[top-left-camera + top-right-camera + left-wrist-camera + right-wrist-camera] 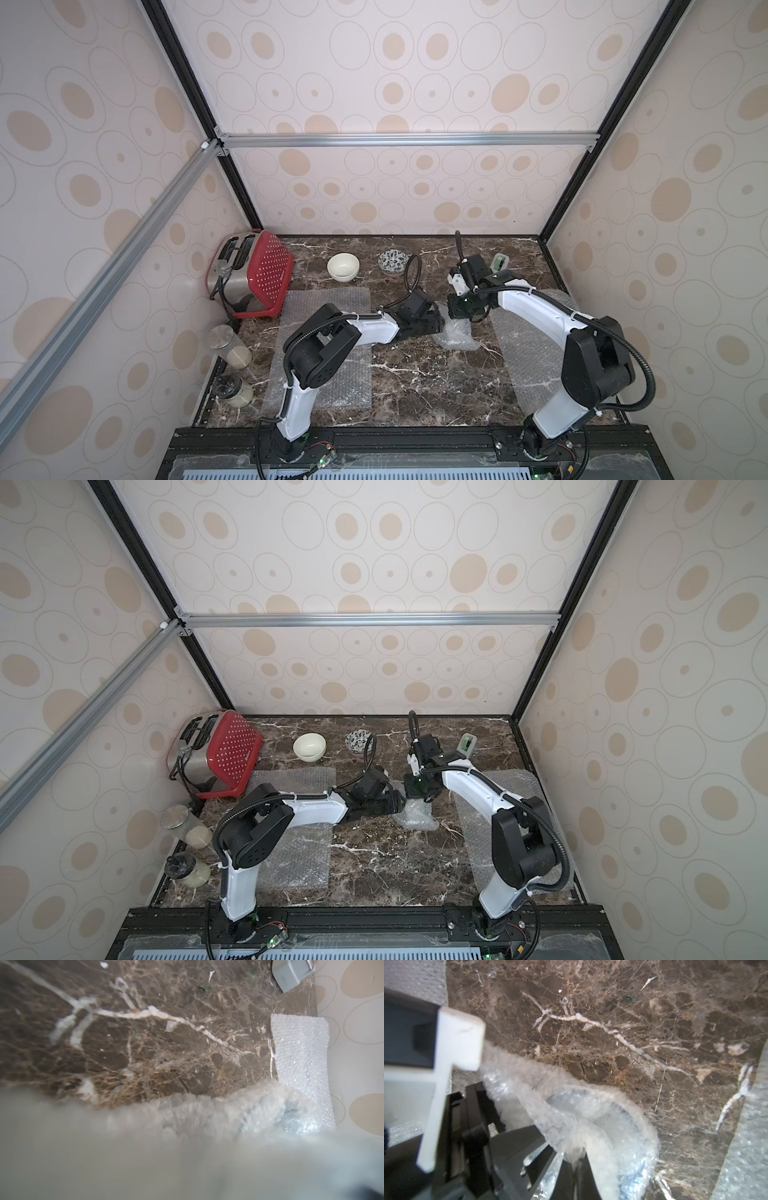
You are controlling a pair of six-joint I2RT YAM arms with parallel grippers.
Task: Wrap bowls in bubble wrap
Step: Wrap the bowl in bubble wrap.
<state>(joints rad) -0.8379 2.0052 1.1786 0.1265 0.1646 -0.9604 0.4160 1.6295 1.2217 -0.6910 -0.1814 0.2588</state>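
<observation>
Bundle of bubble wrap [454,336] pinched in R pincer [457,316], L pincer [438,323] alongside.

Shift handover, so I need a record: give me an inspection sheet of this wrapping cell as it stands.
Surface: brown marble tabletop, no spills seen.
Job's things: cream bowl and leaf-pattern bowl bare; third bowl inside crumpled bundle; two flat bubble wrap sheets.
Clutter: toaster, two glass jars, small grey-green item.
Grippers: right gripper shut on the bundle; left gripper against it, grip unclear.
Cables: arm conduits looped; toaster cord bunched.
Surroundings: patterned panels, aluminium rails.
</observation>
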